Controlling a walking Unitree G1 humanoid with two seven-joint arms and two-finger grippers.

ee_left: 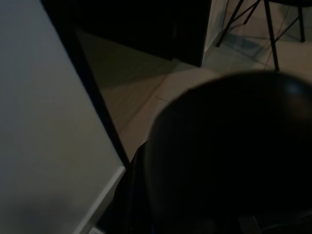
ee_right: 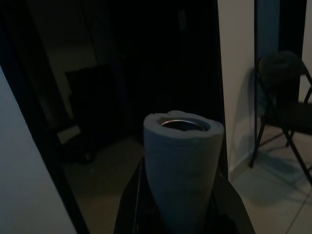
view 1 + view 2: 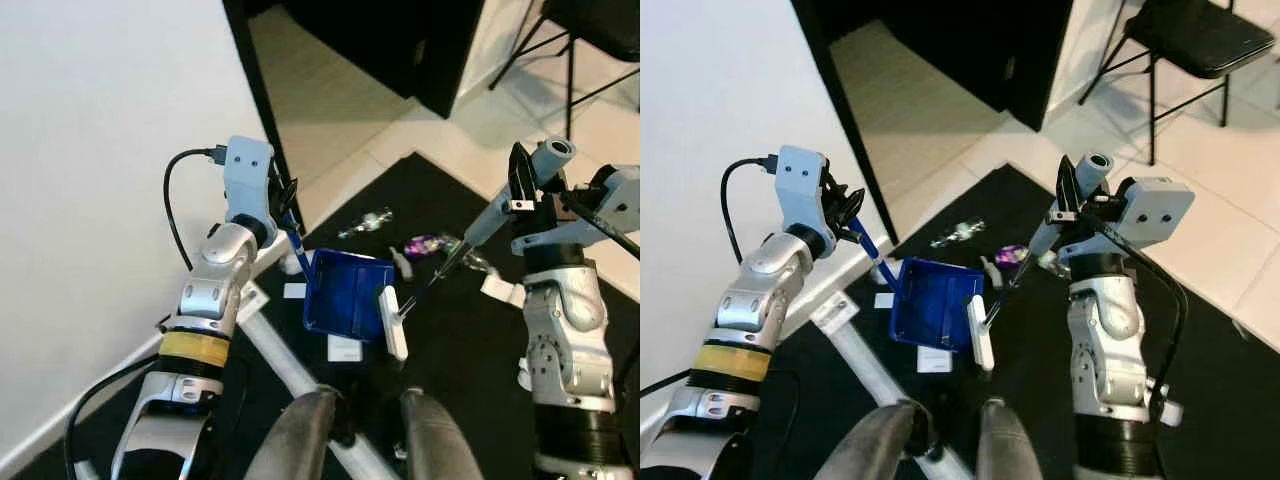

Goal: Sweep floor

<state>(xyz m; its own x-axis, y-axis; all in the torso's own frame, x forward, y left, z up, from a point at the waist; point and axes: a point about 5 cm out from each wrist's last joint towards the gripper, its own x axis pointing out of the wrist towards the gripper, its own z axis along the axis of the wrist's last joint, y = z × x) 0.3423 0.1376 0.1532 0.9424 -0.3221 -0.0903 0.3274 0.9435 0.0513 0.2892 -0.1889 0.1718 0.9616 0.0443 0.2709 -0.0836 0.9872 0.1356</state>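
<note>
My left gripper [image 3: 283, 200] is shut on the thin blue handle of a blue dustpan [image 3: 345, 293], which sits tilted on the black mat [image 3: 470, 340]. My right gripper [image 3: 520, 185] is shut on the grey foam handle [image 2: 183, 165] of a broom. Its thin shaft slants down to a white brush head [image 3: 393, 322] against the dustpan's right edge. Litter lies beyond the pan: a clear wrapper [image 3: 365, 222], a purple wrapper [image 3: 425, 244] and a small white piece [image 3: 402, 265]. White paper scraps [image 3: 345, 349] lie near the pan.
A white wall [image 3: 100, 150] rises on my left beside a dark doorway [image 3: 380, 40]. A black folding chair [image 3: 1200, 40] stands on the pale tiles at the far right. A white bar [image 3: 280, 355] crosses the mat near my legs.
</note>
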